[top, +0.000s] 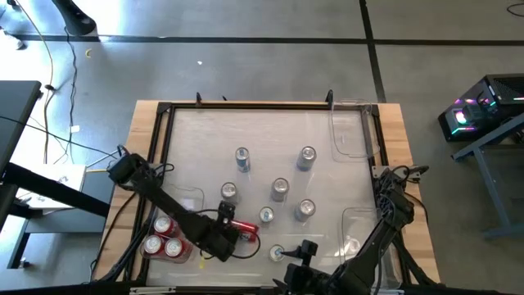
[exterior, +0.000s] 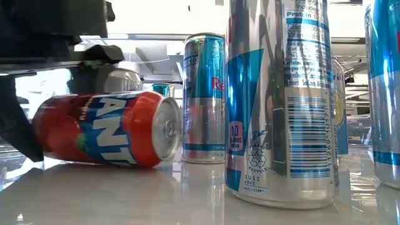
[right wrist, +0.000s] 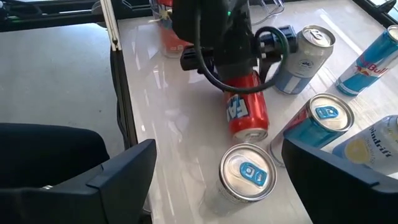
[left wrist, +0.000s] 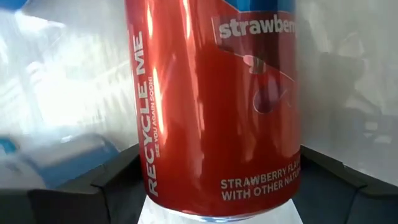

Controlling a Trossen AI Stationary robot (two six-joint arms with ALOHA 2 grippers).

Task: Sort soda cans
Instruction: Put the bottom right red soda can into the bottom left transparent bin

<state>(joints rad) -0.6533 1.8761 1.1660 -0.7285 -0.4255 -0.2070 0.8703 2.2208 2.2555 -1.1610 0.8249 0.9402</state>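
A: Where is the left gripper (top: 232,233) at this moment?

B: It is low over the table (top: 147,123), around a red can (top: 243,229) that lies on its side. In the left wrist view this can (left wrist: 214,106) fills the gap between the two dark fingers (left wrist: 87,186). The fingers stand on both sides of it, but I cannot tell if they press it or are only close to it.

A: And the right gripper (top: 304,248)?

B: It waits near the front edge with its fingers wide apart and holds nothing. A silver-blue can (right wrist: 245,174) stands upright just in front of it.

A: Where are the other cans?

B: Three red cans (top: 164,238) stand together in the clear bin (top: 192,197) at the front left. Several silver and silver-blue cans (top: 280,189) stand upright in the middle of the table, apart from each other.
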